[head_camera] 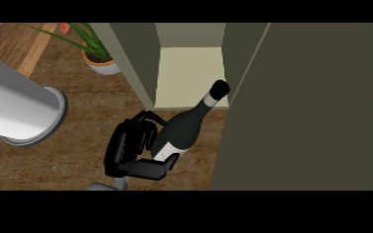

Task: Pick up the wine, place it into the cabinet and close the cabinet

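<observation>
A single head view looked steeply down on the wooden surface from close above. It faced the open cabinet at upper centre, whose door filled the frame's right side.

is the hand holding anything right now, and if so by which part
Yes. The one hand in view holds the wine bottle by its lower body, fingers and thumb curled round it near the base, while the neck points up toward the open cabinet.
</observation>
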You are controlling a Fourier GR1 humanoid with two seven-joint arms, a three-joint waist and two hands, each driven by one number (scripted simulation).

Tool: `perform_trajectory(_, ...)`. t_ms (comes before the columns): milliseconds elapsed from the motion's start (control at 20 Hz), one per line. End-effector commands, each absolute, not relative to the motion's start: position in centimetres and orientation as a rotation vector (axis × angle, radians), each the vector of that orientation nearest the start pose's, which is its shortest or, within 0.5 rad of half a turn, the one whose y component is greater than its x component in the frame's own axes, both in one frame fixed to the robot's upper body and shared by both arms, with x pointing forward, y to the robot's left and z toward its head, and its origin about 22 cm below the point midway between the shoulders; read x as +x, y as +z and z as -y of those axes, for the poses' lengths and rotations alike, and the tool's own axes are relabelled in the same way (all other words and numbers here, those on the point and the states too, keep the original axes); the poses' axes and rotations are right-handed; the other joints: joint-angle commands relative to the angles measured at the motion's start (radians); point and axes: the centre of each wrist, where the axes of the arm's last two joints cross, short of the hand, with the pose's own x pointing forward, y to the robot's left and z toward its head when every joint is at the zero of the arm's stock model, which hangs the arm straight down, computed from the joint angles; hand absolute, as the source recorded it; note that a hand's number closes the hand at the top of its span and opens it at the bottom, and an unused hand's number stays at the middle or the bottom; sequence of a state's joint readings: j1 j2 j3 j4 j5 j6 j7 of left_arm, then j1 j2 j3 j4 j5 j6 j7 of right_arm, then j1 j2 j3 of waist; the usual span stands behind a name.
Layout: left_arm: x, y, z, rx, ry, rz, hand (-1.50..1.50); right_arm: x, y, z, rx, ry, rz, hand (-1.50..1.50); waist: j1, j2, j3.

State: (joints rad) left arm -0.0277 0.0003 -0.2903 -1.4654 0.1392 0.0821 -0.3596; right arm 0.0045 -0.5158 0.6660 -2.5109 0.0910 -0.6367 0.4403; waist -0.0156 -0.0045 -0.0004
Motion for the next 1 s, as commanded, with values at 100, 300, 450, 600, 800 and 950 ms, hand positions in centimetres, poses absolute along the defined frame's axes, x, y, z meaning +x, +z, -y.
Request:
perform_trajectory(100, 25.0, -1.5, -16.3, -0.147, -0.033, 1.832, 1.50, 6.5, 21.2, 18.8, 0.222, 0.118, 1.933, -1.50, -0.007, -0.003, -0.001)
perform_trajectory(300, 26.8, -1.1, -14.5, -0.126, -0.069, 1.832, 1.50, 7.2, 20.4, 18.8, 0.203, 0.138, 1.934, -1.50, -0.004, 0.001, 0.000)
perform_trajectory(450, 29.1, -0.3, -13.2, -0.150, -0.098, 1.821, 1.50, 7.4, 20.2, 18.5, 0.199, 0.142, 1.948, -1.50, -0.010, 0.002, -0.001)
perform_trajectory(600, 30.5, -1.3, -13.7, -0.112, -0.097, 1.816, 1.50, 6.6, 21.0, 18.9, 0.227, 0.140, 1.935, -1.50, -0.023, 0.002, -0.001)
perform_trajectory(800, 32.7, -0.6, -13.1, -0.122, -0.113, 1.808, 1.50, 7.3, 20.0, 18.8, 0.194, 0.157, 1.935, -1.50, -0.013, 0.004, 0.000)
perform_trajectory(950, 33.5, 0.2, -13.0, -0.137, -0.119, 1.771, 1.50, 7.2, 20.6, 19.2, 0.214, 0.150, 1.941, -1.50, -0.009, 0.003, 0.000)
